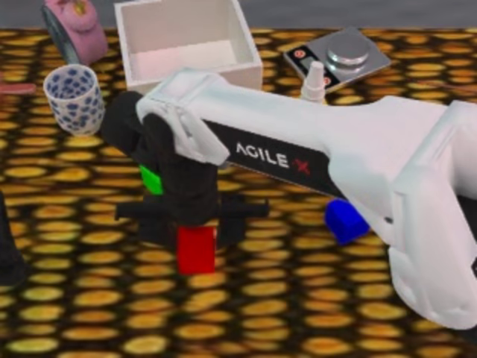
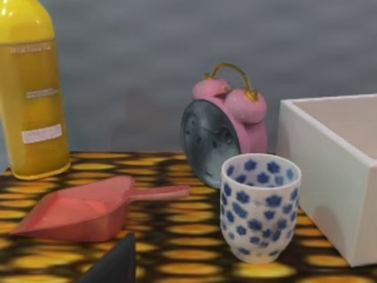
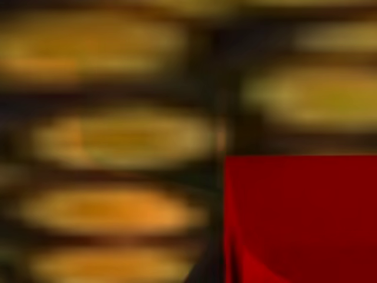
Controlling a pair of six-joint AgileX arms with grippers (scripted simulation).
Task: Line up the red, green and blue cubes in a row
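- Top view: our right arm (image 1: 350,142) reaches across the table (image 1: 298,313) from the right side. The right gripper (image 1: 192,224) points down over the red cube (image 1: 196,249), which shows just below the black gripper body. The fingers are hidden under the body, so we cannot tell whether they grip the cube or stand apart.
- Top view: the green cube (image 1: 151,180) peeks out beside the gripper on its far left flank. The blue cube (image 1: 345,221) lies well to its right, partly under the arm. The white box (image 1: 186,41) sits beyond the gripper.
- Top view: the left arm (image 1: 9,253) is parked at the left edge.
- Left wrist view: cup (image 2: 260,206), pink alarm clock (image 2: 224,132), yellow bottle (image 2: 30,88), pink scoop (image 2: 88,209); no cubes.
- Right wrist view: the red cube (image 3: 300,218) fills one corner, probably very close to the jaws.
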